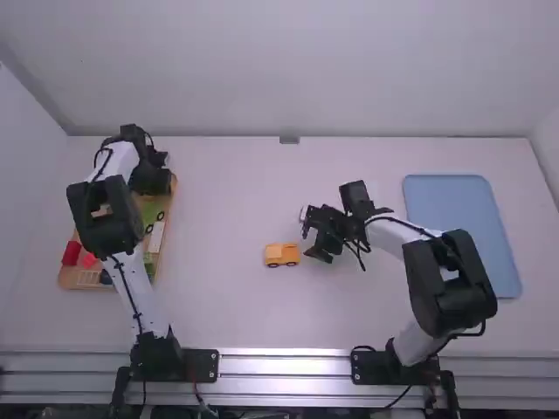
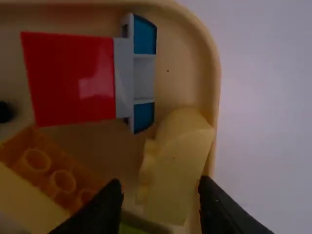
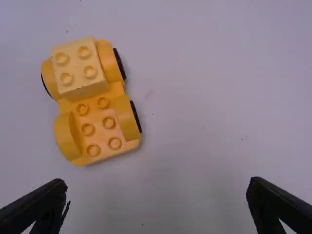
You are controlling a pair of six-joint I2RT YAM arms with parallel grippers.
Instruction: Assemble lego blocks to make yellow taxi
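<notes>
In the high view my left gripper (image 1: 154, 178) is over the far end of the wooden tray. In the left wrist view my left gripper (image 2: 160, 189) stands open around a pale yellow curved block (image 2: 178, 168) lying by the tray's rim, with a gap to one finger. My right gripper (image 1: 312, 236) is low over the table, just right of the yellow car base (image 1: 281, 254). The right wrist view has my right gripper (image 3: 158, 185) open with bare table between its fingers, and the wheeled car base (image 3: 100, 129) ahead, a pale yellow block (image 3: 78, 70) on one end.
The tray (image 1: 68, 280) at the left holds a red block (image 1: 72, 253), a green piece (image 1: 148, 215) and others. A red piece (image 2: 73, 78) with a white and blue part (image 2: 144, 75) and an orange block (image 2: 51, 170) lie near the curved block. A blue tray (image 1: 463, 218) lies right.
</notes>
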